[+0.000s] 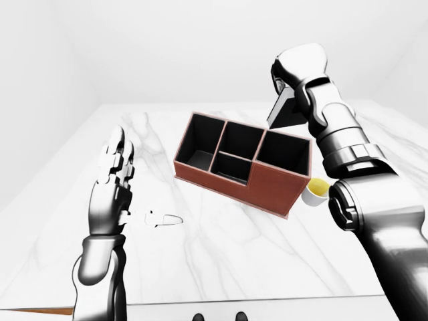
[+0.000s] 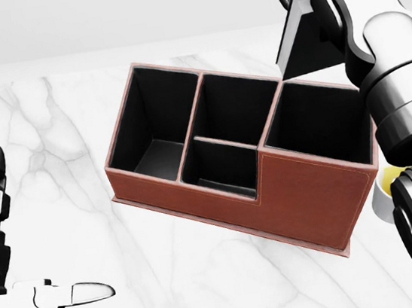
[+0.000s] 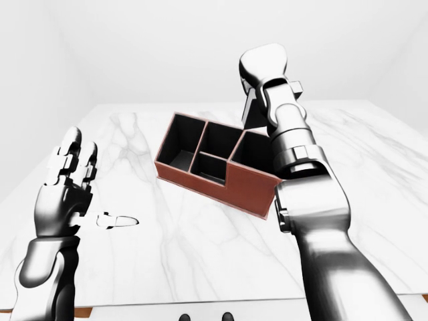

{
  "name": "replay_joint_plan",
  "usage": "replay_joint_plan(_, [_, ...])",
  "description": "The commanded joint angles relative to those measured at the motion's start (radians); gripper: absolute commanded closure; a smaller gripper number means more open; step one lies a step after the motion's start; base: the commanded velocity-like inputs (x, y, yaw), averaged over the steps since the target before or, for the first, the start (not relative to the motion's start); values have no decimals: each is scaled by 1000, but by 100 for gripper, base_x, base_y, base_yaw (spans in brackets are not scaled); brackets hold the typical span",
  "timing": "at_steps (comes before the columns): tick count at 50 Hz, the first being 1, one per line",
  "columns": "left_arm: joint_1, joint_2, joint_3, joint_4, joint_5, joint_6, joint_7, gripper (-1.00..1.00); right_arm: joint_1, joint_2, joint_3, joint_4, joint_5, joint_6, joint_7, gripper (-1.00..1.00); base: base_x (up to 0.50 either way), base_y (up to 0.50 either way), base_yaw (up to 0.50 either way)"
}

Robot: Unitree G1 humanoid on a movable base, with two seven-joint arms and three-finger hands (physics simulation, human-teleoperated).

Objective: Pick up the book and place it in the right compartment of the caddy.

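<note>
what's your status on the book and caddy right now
Right robot hand shut on book, held above caddy right compartment. Left robot hand open, idle. Nothing blocking; small cup beside caddy.

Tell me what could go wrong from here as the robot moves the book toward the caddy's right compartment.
1. The book hangs tilted in the right hand, above the caddy. Lowered at that angle, a corner may catch the compartment rim.
2. In the head view the forearm hides much of the book, so alignment is hard to judge.
3. A cup of yellow liquid stands beside the caddy's right end, under the arm. Nudging the caddy or dropping the elbow could tip it.
</note>
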Motion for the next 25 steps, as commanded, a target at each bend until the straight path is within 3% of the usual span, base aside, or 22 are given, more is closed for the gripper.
replay_joint_plan(1, [2, 0, 1, 18, -1, 0, 0, -100, -15, 4, 12, 72, -36, 0, -87, 100, 0, 0, 0])
replay_joint_plan(25, [6, 0, 0, 45, -2, 0, 5, -100, 26, 28, 25, 129, -53, 0, -123, 100, 0, 0, 0])
